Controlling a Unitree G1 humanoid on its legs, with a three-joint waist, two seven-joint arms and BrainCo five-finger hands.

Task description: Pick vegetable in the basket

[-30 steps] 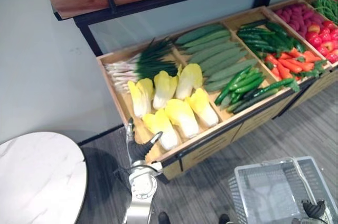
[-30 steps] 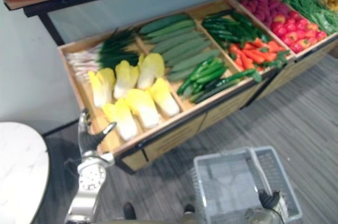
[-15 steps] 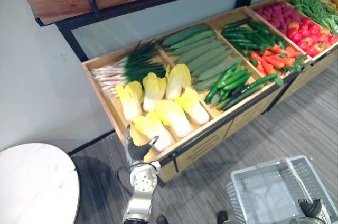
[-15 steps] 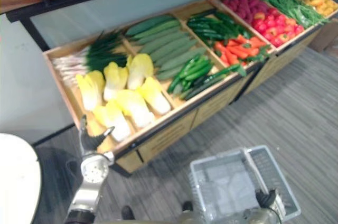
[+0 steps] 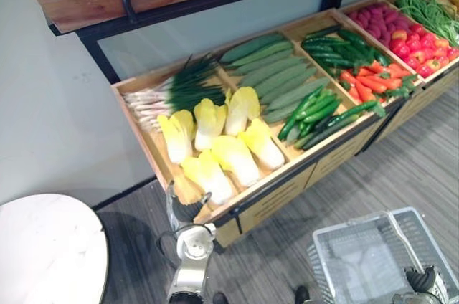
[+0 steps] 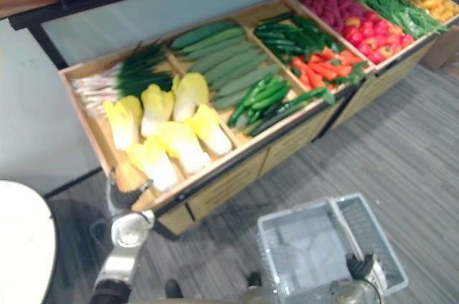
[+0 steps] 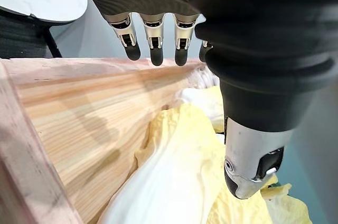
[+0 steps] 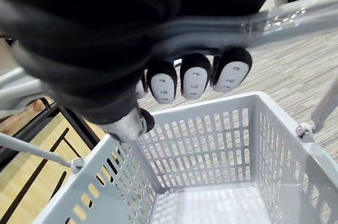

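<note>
One change: left hand (image 5: 186,209) tipped lower over cabbage (image 5: 209,176); right hand (image 8: 195,76) grips basket (image 8: 200,139).

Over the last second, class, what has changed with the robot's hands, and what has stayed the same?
The left hand has dipped slightly at the near corner of the crate, thumb still spread wide, open over a cabbage and grasping nothing. The right hand still grips the basket by its handle; nothing in the crate has moved.
</note>
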